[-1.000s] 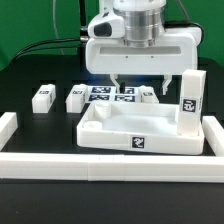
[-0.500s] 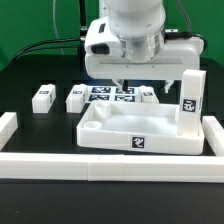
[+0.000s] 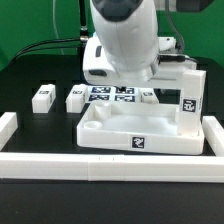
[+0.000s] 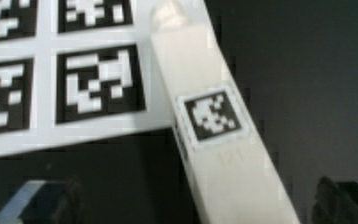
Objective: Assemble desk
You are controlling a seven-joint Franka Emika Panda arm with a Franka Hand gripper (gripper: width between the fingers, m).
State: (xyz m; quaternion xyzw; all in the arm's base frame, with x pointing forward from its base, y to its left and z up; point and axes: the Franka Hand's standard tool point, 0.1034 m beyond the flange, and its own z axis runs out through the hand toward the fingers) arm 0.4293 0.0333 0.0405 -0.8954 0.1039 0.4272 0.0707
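Tabletop (image 3: pixel 105 138) lies near on the worktop (image 3: pixel 25 80), with one fitted leg (image 3: pixel 190 100) upright in its near socket at the exterior view's right. Only the wrist view shows the gripper (image 4: pixel 190 200): wide open, empty, poised astride a loose leg (image 4: pixel 211 115) beside the marker board (image 4: pixel 51 70), apparently aligned for pickup. In the exterior view the arm hides this.

Wrist segment (image 3: pixel 125 40): large, rounded, glossy white shell, smooth, with soft grey shading down its sides. Dark grey band (image 3: pixel 122 5) sits above it at the picture's upper edge. Gripper housing (image 3: pixel 97 62): white, boxy, wider than the wrist segment, squared corners, showing on both sides of it. Fingertips (image 4: pixel 28 200): dark, near black, straight-edged, blurred in the wrist view; surface detail can't be made out
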